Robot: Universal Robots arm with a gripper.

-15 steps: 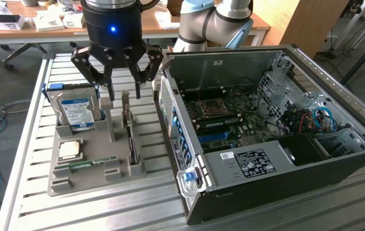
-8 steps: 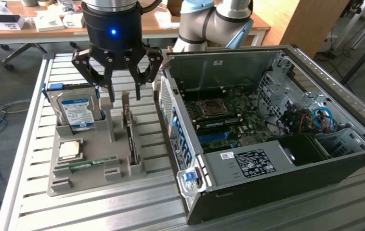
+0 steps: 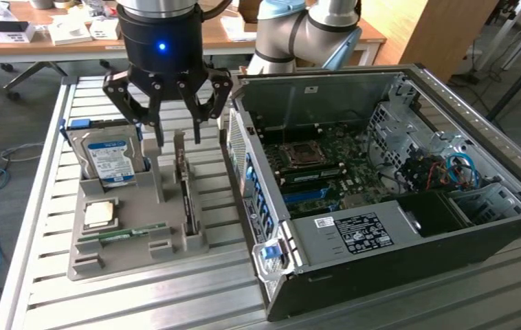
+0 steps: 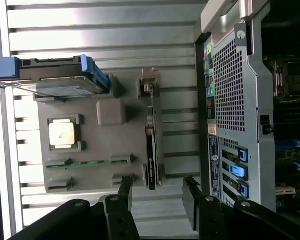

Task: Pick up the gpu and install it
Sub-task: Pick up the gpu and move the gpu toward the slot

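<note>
As it hovers over gpu [image 3: 185,189], gripper [image 3: 174,129] gapes

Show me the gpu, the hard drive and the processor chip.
gpu [image 3: 185,189], exterior view, upper edge of the card.
hard drive [image 3: 111,161], exterior view, blue-white label.
processor chip [image 3: 100,214], exterior view, metal lid.

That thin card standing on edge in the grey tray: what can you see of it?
The gpu is a thin, flat, dark circuit card with a paler, metal-looking piece at one end. It stands on its long edge in slots of the grey tray, between the hard drive and the open computer case. The open gripper hangs above it, not touching.
</note>
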